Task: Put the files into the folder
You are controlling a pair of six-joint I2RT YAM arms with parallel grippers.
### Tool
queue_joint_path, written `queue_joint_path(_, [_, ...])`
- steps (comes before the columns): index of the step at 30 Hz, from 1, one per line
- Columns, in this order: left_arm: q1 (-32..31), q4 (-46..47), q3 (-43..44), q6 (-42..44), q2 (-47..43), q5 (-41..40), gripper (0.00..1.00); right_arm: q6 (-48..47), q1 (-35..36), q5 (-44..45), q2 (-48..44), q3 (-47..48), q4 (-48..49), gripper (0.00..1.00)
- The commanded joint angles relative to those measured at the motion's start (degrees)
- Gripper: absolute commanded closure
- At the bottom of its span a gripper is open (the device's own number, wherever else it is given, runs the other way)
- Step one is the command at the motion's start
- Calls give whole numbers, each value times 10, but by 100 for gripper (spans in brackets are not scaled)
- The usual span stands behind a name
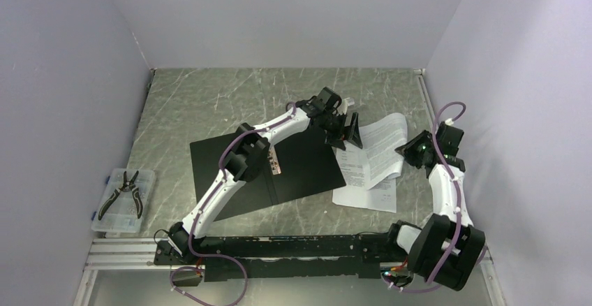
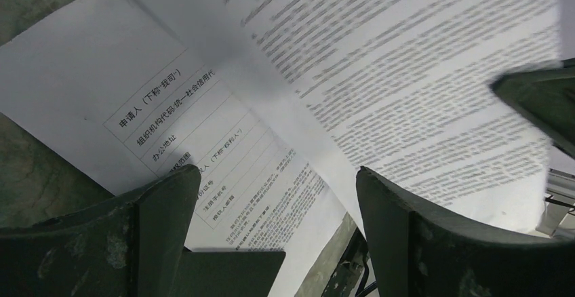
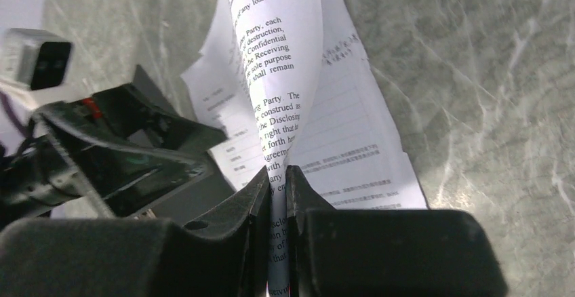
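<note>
Right arm: base at the near right corner, forearm rising steeply, wrist bent in toward the centre. Right gripper (image 3: 274, 175) has its jaws pressed narrow on the edge of the top sheet (image 3: 278, 53), which curls up off the pile.

Left arm: base near left, reaching on a long diagonal, elbow over the folder (image 1: 300, 166). Left gripper (image 2: 278, 175) hangs over the far left part of the files (image 1: 370, 170), jaws spread wide and holding nothing.

Clear plastic box (image 1: 105, 221) at the near left table edge, with black-handled pliers (image 1: 126, 193) lying on top of it.

Folder lies open and flat mid-table (image 1: 209, 103), black inside facing up, metal clip (image 1: 275, 161) along the spine.

Files sit just right of the folder, loosely fanned, left edges touching or overlapping its right edge. White sheets with dense black print. A lower sheet (image 2: 169, 127) carries a boxed form in Chinese characters, and the top sheet has English paragraphs.
</note>
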Motion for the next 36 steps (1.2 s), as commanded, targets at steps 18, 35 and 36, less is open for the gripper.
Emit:
queue_joint_path(18, [46,118,-199,-101,-274,34,7,61,23,-114,-86,158,-29,85])
queue_joint_path(35, [91,437,-547,-295,-502,93,7,188,167,-163,-99,229,69,83])
queue_joint_path(36, [91,457,-562,-311,-512,90,7,196,182,-158,-99,230,77,83])
